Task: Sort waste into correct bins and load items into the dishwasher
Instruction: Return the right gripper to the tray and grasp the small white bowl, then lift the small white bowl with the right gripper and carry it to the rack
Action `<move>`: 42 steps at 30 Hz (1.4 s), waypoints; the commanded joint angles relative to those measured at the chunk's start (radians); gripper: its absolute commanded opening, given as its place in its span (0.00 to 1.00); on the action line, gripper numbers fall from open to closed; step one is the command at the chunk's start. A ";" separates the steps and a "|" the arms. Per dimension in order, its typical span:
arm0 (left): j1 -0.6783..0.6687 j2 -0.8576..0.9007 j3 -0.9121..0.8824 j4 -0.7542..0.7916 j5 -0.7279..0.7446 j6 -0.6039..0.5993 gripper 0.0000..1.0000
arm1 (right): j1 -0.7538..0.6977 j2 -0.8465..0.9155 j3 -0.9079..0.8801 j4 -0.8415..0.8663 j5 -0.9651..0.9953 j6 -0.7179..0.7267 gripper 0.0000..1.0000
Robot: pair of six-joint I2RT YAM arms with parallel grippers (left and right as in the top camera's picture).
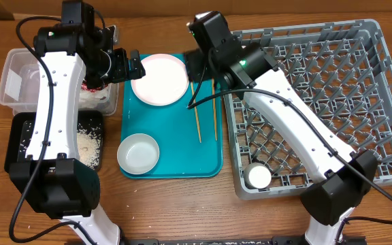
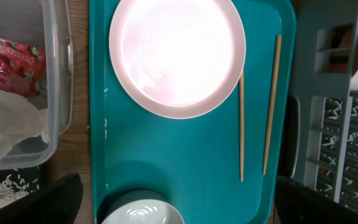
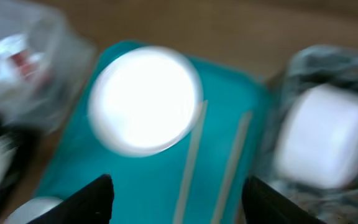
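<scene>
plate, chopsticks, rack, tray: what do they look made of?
plate: pale pink, glossy, strong glare; ceramic or melamine, can't tell.
chopsticks: light wood, matte tan, thin.
rack: grey moulded plastic, going by the lattice floor and pegs.
tray: teal plastic, smooth with a slight sheen.

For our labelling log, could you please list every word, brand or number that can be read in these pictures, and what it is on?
On the red wrapper in the clear tub: white print, too small and skewed to read.
Nothing else bears any text.
</scene>
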 commanded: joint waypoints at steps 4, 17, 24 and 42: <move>0.002 -0.006 0.014 0.002 0.008 0.011 1.00 | 0.027 0.066 -0.101 -0.038 -0.379 0.128 0.58; 0.002 -0.006 0.014 0.002 0.008 0.011 1.00 | 0.173 0.066 -0.309 0.071 -0.355 0.319 0.57; 0.002 -0.006 0.014 0.002 0.008 0.011 1.00 | 0.223 0.077 -0.406 0.223 -0.275 0.434 0.51; 0.002 -0.006 0.014 0.002 0.008 0.011 1.00 | 0.295 0.146 -0.494 0.337 -0.257 0.489 0.10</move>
